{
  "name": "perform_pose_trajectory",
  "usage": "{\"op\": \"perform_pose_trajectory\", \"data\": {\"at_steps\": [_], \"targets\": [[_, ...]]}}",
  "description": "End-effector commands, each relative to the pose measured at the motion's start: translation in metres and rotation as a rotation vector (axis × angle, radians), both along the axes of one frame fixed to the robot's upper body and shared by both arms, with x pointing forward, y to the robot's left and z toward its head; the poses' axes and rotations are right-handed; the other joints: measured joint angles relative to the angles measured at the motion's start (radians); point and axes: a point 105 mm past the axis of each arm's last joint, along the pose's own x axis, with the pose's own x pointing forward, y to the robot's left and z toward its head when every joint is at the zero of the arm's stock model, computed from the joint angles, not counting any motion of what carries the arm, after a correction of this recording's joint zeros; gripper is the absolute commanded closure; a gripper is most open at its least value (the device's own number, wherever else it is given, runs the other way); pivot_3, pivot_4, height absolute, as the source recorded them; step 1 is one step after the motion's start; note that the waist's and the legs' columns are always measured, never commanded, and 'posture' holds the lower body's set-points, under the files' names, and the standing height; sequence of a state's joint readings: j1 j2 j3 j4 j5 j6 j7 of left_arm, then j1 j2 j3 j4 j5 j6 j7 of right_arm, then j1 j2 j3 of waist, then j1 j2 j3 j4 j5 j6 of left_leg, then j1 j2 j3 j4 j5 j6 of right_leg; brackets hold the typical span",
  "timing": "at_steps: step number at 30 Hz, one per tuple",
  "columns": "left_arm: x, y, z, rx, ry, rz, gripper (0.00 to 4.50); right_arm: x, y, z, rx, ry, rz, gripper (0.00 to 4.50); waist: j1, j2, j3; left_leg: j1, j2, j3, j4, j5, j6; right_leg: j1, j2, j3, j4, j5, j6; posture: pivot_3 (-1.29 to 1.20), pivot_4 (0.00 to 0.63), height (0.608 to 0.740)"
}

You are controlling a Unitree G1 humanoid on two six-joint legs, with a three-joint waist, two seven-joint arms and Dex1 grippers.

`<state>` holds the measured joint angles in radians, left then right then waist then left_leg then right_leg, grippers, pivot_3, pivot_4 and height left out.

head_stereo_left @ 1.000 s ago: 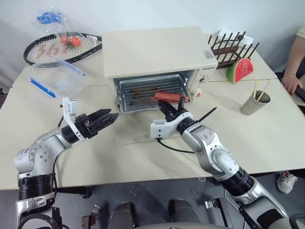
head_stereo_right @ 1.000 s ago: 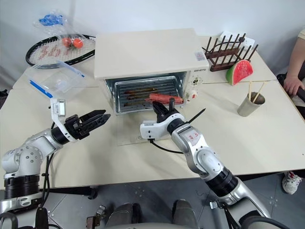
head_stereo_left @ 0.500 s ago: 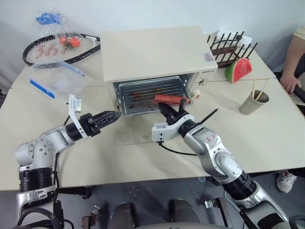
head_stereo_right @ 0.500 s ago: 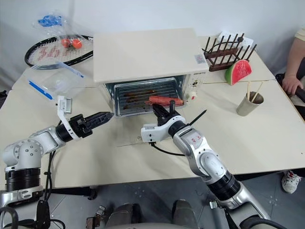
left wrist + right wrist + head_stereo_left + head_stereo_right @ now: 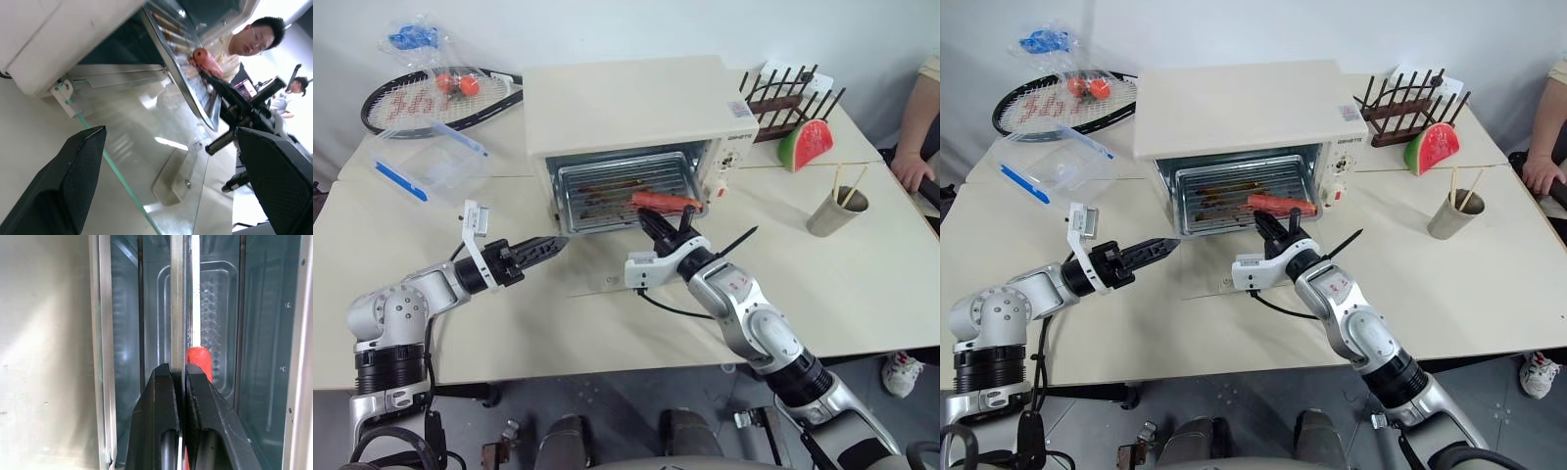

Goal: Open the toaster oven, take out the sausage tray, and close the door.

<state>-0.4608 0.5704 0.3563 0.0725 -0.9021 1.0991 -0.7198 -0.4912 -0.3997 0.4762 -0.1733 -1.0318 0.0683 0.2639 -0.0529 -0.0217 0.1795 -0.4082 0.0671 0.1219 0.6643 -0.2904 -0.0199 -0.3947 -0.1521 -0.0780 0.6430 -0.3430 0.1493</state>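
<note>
Pinching the front rim of the shallow silver metal sausage tray (image 5: 625, 192), the right gripper (image 5: 658, 223) is sitting just below the centre of the frame with its two black fingers pressed together on the thin edge, as the right wrist view confirms. One red-orange sausage (image 5: 664, 201) is lying on the tray's right part, just above the fingertips. That tray is resting inside the boxy cream-white toaster oven (image 5: 631, 108) in the upper middle of the frame, and the glass-paned door (image 5: 622, 264) is lying folded down flat on the pale table (image 5: 862, 284) below the opening. At left of centre, the left gripper (image 5: 540, 251) is hovering with its fingers spread wide, pointing toward the oven's lower left corner and touching nothing.
</note>
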Motion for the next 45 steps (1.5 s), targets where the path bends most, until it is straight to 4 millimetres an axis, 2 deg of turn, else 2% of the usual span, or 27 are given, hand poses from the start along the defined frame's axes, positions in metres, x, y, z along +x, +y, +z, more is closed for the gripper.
{"op": "perform_pose_trajectory", "data": {"at_steps": [1, 4, 10, 15, 23, 32, 38, 45], "targets": [[-0.004, 0.002, 0.011, -0.011, -0.028, -0.008, 0.02, -0.013, 0.004, 0.016, 0.023, -0.049, 0.049, 4.50, 0.000, 0.000, 0.000, 0.000, 0.000, 0.000, 0.000, 0.000, 0.000, 0.000, 0.000, 0.000, 0.000, 0.000, 0.000, 0.00, 0.150, 0.740], [-0.002, 0.002, 0.012, -0.014, -0.010, -0.013, 0.02, -0.018, 0.003, 0.017, 0.028, -0.031, 0.057, 4.50, 0.000, 0.000, 0.000, 0.000, 0.000, 0.000, 0.000, 0.000, 0.000, 0.000, 0.000, 0.000, 0.000, 0.000, 0.000, 0.00, 0.150, 0.740], [0.002, -0.001, 0.014, -0.017, -0.011, -0.011, 0.02, -0.004, 0.004, 0.019, 0.023, -0.053, 0.035, 4.50, -0.001, 0.000, 0.000, 0.000, 0.000, 0.000, 0.001, 0.000, 0.000, 0.000, 0.000, 0.000, 0.000, 0.000, 0.000, 0.00, 0.150, 0.740], [0.002, 0.001, 0.014, -0.014, -0.003, -0.009, 0.02, -0.008, -0.002, 0.032, 0.030, -0.082, 0.024, 4.50, 0.000, 0.000, 0.000, 0.000, 0.000, 0.000, 0.000, 0.000, 0.000, 0.000, 0.000, 0.000, 0.000, 0.000, 0.000, 0.00, 0.150, 0.740], [0.002, -0.002, 0.012, -0.018, 0.002, -0.009, 0.02, 0.002, 0.005, 0.027, 0.033, -0.083, 0.028, 4.50, 0.000, 0.000, 0.000, 0.000, 0.000, 0.000, 0.000, 0.000, 0.000, 0.000, 0.000, 0.000, 0.000, 0.000, 0.000, 0.00, 0.150, 0.740], [-0.003, 0.004, 0.011, -0.017, 0.033, -0.002, 0.02, -0.015, 0.008, 0.031, 0.046, -0.069, 0.047, 4.50, 0.000, 0.000, 0.000, 0.000, 0.000, 0.000, 0.000, 0.000, 0.000, 0.000, 0.000, 0.000, 0.000, 0.000, 0.000, 0.00, 0.150, 0.740], [-0.002, 0.006, 0.013, -0.025, 0.025, 0.012, 0.02, -0.018, 0.003, 0.032, 0.051, -0.058, 0.034, 4.50, 0.000, 0.000, 0.000, 0.000, 0.000, 0.000, 0.000, 0.000, 0.000, 0.000, 0.000, 0.000, 0.000, 0.000, 0.000, 0.00, 0.150, 0.740], [0.009, 0.011, 0.027, -0.058, -0.072, 0.080, 0.02, -0.014, 0.000, 0.031, 0.049, -0.053, 0.027, 4.50, 0.001, 0.000, 0.000, 0.000, 0.000, 0.000, 0.000, 0.000, 0.000, 0.000, 0.000, 0.000, 0.000, 0.000, 0.000, 0.00, 0.150, 0.740]]}}
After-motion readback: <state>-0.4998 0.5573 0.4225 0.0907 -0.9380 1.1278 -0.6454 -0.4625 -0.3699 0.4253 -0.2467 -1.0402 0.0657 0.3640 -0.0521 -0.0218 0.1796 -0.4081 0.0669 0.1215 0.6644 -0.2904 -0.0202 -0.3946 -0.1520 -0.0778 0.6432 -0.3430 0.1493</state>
